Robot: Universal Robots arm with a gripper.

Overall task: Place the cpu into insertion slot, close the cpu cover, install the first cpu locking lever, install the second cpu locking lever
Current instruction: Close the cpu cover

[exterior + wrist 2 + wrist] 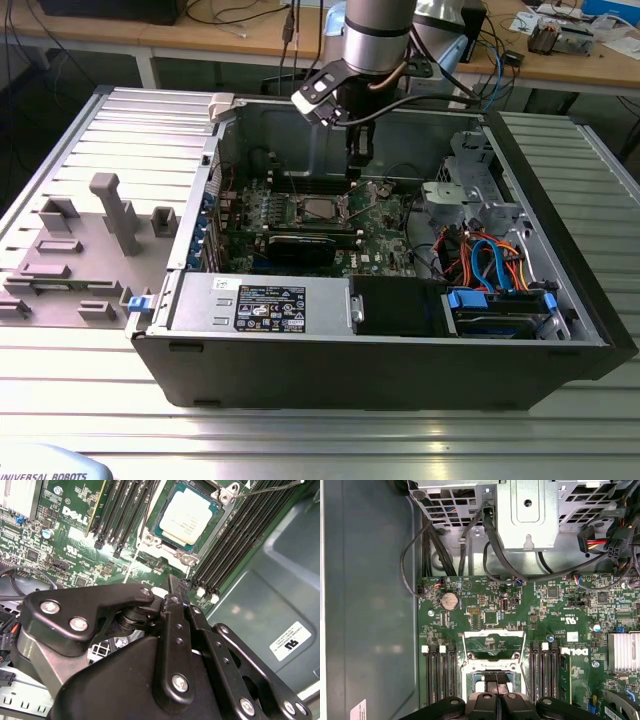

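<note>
**benchrat:** So where was the cpu at that point?

**remote_op:** The cpu sat flat in the slot, metal top up. The cover was tipped back off the slot, so the cpu was bare. A thin lever stuck out loose past the slot's corner.

**benchrat:** And the gripper?

**remote_op:** I had the gripper hanging just above the slot, down inside the case. Couldn't tell if it touched the cpu. Its fingers were clenched together with nothing between them that I could see. Memory slots ran along both sides of the slot, and a coin cell sat on the board beyond the cover.
</note>
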